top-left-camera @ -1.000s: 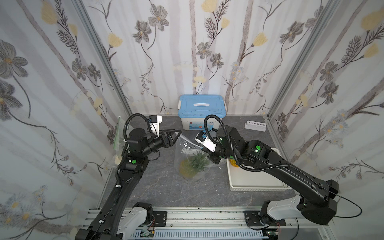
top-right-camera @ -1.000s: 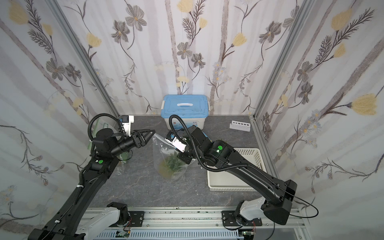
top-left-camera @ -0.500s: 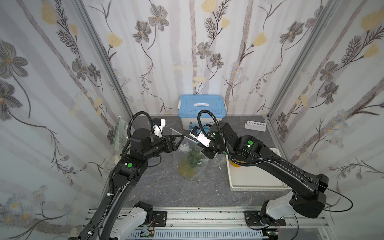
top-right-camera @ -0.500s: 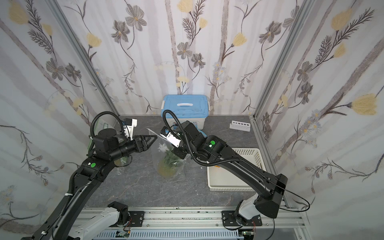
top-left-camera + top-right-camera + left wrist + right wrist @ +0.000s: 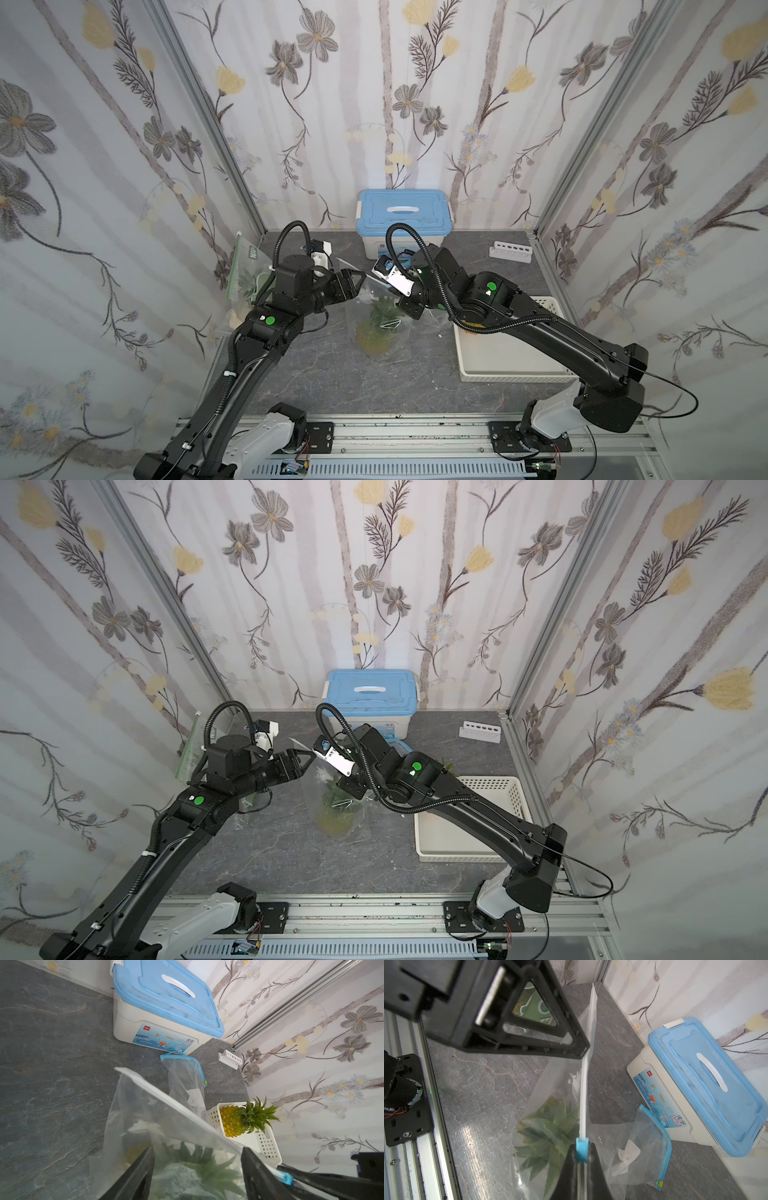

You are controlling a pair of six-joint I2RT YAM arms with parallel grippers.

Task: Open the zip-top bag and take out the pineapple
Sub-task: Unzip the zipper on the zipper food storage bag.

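A clear zip-top bag (image 5: 376, 332) hangs upright over the grey table in both top views. The pineapple is inside it, green leaves (image 5: 548, 1126) above a yellowish body (image 5: 374, 343). My right gripper (image 5: 582, 1154) is shut on the bag's white zip strip (image 5: 584, 1088) at the blue slider (image 5: 582, 1150). My left gripper (image 5: 360, 277) is open at the other end of the bag's top. In the left wrist view its fingers (image 5: 145, 1159) stand wide apart, with the bag's plastic and the leaves showing between them. One fingertip (image 5: 586, 1051) reaches the zip strip.
A blue-lidded box (image 5: 403, 216) stands at the back wall. In front of it lies an empty bag with a blue zip (image 5: 187, 1076). A white basket (image 5: 515, 361) at the right holds another pineapple (image 5: 234, 1122). A white tube rack (image 5: 513, 252) sits back right. Another bagged pineapple (image 5: 249, 274) leans on the left wall.
The right gripper has carried the bag's top up and leftward, so the bag hangs more upright. The left gripper has moved right, up to the bag's top, still open.
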